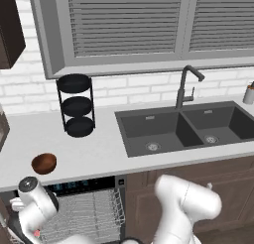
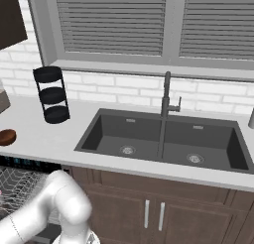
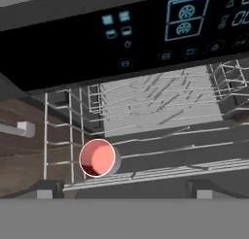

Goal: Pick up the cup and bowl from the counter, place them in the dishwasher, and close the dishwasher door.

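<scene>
The cup (image 3: pixel 98 158), white with a red inside, stands upright in the silver wire rack (image 3: pixel 160 102) of the dishwasher (image 3: pixel 146 34), its red mouth turned toward the hand camera. My gripper (image 3: pixel 126 190) is open just in front of the rack, with nothing between its fingers and the cup a little way beyond them. The reddish-brown bowl (image 1: pixel 43 163) (image 2: pixel 7 137) sits upright on the counter (image 1: pixel 99 149) above the dishwasher's left side. The dishwasher door is out of view; the rack (image 1: pixel 84 213) stands exposed.
A black three-tier stand (image 1: pixel 75 105) stands at the back of the counter, behind the bowl. To the right is a dark double sink (image 1: pixel 183 131) with a tall faucet (image 1: pixel 184 87). Brown cabinets (image 2: pixel 163 208) flank the dishwasher, and my arm (image 1: pixel 186 201) rises in front of them.
</scene>
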You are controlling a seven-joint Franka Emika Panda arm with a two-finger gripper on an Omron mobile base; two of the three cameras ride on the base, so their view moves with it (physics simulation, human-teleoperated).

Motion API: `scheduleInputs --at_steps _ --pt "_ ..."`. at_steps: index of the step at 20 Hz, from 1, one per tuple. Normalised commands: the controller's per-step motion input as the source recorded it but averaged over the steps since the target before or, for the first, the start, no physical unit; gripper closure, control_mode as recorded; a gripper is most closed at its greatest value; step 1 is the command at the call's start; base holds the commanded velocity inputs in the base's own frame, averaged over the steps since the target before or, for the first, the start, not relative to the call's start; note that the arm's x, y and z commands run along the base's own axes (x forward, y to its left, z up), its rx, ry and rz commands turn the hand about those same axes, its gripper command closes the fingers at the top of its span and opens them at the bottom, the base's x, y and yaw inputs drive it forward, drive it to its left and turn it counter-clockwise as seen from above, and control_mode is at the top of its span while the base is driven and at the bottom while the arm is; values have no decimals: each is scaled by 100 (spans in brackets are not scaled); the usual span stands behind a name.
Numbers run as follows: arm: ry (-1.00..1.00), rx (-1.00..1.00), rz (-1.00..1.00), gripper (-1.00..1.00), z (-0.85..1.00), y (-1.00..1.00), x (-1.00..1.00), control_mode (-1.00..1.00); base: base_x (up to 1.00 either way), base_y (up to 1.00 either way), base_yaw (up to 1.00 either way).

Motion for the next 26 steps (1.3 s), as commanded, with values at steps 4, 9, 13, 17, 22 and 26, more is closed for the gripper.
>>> scheduleInputs --at_steps 4,9,13,17,22,26 --pt "-22 24 1 -100 100 -93 -28 -100 0 0 0" --pt "-5 22 9 -100 100 -70 -8 -100 0 0 0" --pt "2 11 10 -100 100 -26 0 -100 0 0 0" --pt "10 3 3 -100 100 0 0 -100 0 0 0" --pt "17 -3 0 -100 100 -16 12 -100 0 0 0" --pt "36 -4 0 -100 99 -38 48 -100 0 0 0"
